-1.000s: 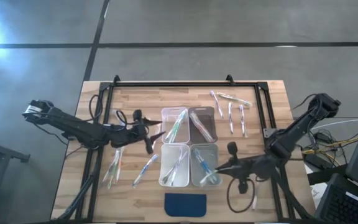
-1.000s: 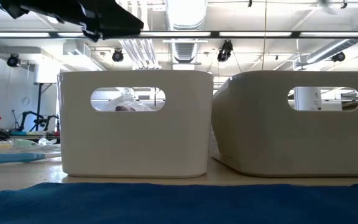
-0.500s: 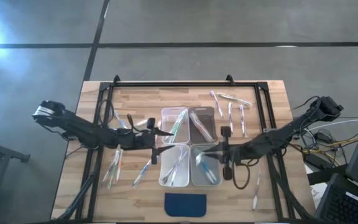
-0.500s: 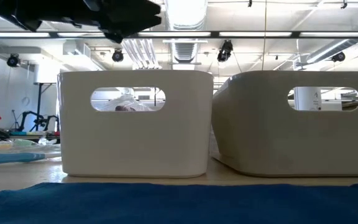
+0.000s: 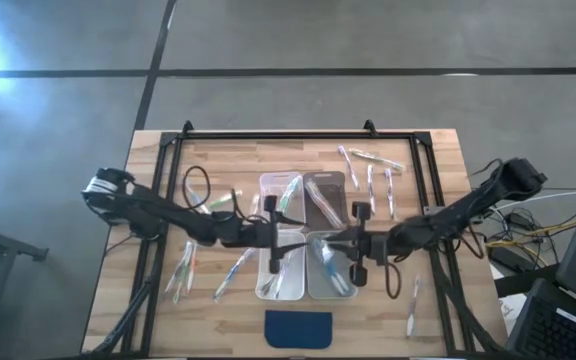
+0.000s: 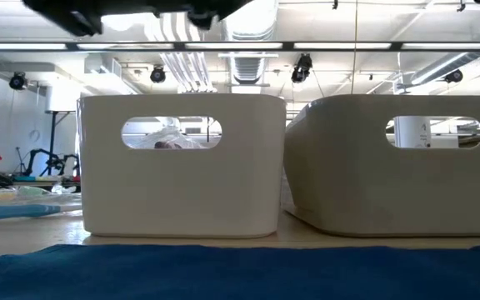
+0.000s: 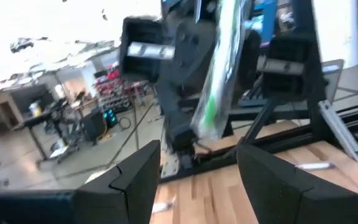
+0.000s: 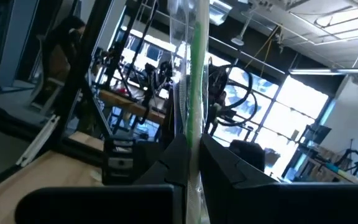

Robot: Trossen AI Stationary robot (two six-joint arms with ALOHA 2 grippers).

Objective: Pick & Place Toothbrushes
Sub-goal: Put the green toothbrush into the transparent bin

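Right wrist view: your right tool (image 8: 190, 152) pinches a green toothbrush (image 8: 194, 68).
Left tool (image 7: 197, 180): part open, empty.
Risk: thin grip; toothbrush could slip, miss the bins (image 5: 329, 280).

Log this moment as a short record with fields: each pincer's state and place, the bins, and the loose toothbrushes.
right pincer: shut on a green toothbrush, above the bins
left pincer: open, facing the right pincer, the same toothbrush showing beyond its fingers; nothing held
bins: four opaque bins grouped mid-table, toothbrushes in them
loose toothbrushes: some behind and right of the bins, others on the left and at the front right
blue pad: at the front edge
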